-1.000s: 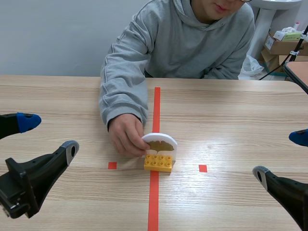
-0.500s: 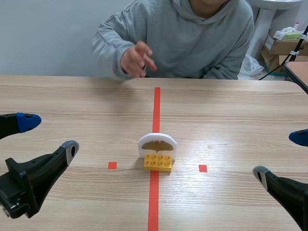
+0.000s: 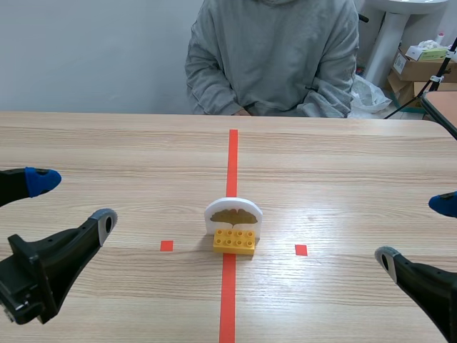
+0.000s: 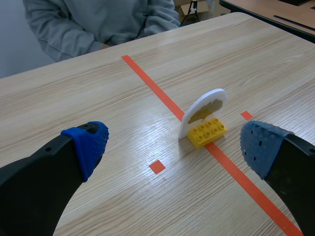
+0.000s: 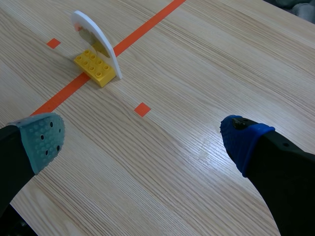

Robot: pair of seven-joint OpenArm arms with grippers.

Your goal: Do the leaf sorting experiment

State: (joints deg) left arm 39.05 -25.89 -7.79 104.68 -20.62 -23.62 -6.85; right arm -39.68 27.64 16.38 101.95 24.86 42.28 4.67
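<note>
A white rounded card with a brown leaf picture (image 3: 234, 213) stands upright against the back of a yellow brick (image 3: 235, 241) on the red centre line of the table. The left wrist view has the card (image 4: 204, 110) and brick (image 4: 206, 132) ahead of my left gripper (image 4: 174, 142), which is open and holds nothing. From the right wrist view the card (image 5: 96, 37) and brick (image 5: 96, 67) lie ahead and off to one side of my right gripper (image 5: 142, 135), also open. In the scene view the left gripper (image 3: 71, 200) and right gripper (image 3: 418, 232) sit low at either side, well apart from the card.
A person in a grey hoodie (image 3: 275, 57) sits across the table with arms folded at the far edge. Cardboard boxes (image 3: 421, 64) stand in the back right, off the table. Small red tape squares flank the brick.
The person's hand let go of the leaf card, lifted away and drew back to the far edge, arms now folded. Neither arm has moved.
</note>
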